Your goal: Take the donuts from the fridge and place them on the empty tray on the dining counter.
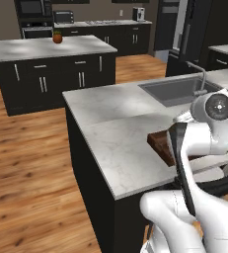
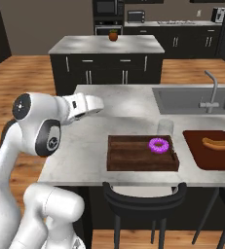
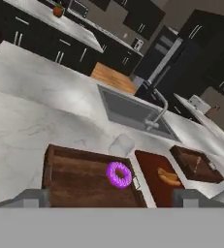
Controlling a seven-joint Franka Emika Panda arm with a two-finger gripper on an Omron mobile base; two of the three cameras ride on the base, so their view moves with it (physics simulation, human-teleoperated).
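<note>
Marble dining counter (image 2: 84, 141) stretches under me; my gripper (image 3: 111, 196) hangs spread wide and empty short of the tray (image 2: 128, 155). On the tray, toward the sink (image 2: 192, 99), lies the purple donut (image 2: 159, 145). That one looks delivered, I judge; next comes the fridge (image 3: 174, 60) for the second.

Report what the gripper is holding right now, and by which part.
Nothing is held. The gripper hangs open short of the tray, and the purple donut lies on the tray, free of the fingers.
</note>
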